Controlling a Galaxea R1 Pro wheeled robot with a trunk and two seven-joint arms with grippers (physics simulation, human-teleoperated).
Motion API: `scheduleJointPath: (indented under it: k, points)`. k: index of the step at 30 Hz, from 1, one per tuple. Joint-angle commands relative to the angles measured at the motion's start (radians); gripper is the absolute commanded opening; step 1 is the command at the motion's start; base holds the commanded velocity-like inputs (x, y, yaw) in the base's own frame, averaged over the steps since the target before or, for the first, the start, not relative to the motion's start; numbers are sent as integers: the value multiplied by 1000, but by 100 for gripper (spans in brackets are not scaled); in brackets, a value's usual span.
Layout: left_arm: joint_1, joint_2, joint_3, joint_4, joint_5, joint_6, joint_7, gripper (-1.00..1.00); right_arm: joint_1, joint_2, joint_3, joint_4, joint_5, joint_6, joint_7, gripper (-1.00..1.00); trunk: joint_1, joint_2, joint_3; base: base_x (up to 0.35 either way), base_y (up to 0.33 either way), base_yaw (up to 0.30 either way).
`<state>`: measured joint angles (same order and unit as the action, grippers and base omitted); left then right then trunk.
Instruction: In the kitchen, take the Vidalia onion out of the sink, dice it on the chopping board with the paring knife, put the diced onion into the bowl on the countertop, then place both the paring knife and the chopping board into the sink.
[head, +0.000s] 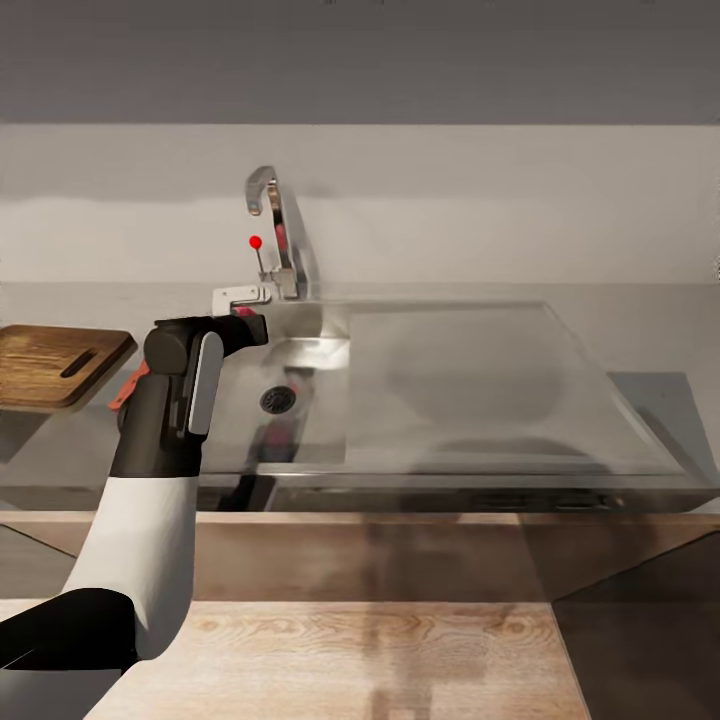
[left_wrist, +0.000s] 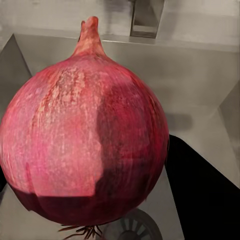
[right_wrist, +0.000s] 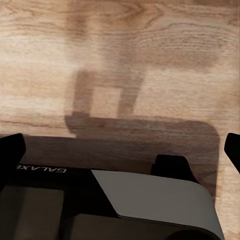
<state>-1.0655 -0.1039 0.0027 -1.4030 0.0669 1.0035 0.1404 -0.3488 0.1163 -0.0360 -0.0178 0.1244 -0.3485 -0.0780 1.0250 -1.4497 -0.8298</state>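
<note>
- chopping board (head: 55, 365) at far left on worktop (head: 640, 310), handle slot facing sink
- paring knife (head: 128, 386): red handle pokes out just right of board, behind left arm
- left claw (head: 248, 328) over sink (head: 300, 360) basin, clamped on Vidalia onion (left_wrist: 85, 140), drain below
- right claw (right_wrist: 120, 145) spread wide above wood floor (right_wrist: 125, 50)
</note>
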Motion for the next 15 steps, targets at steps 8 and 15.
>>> scheduleJointPath:
  k: [8,15]
  points:
    - [-1,0,0,-1,7,4,7,-100,0,0,-4,1,11,-2,-6,100,0,0,12,0,0,0]
    - [-1,0,0,-1,7,3,7,-100,-1,0,-4,1,11,-2,-6,100,0,0,23,0,0,0]
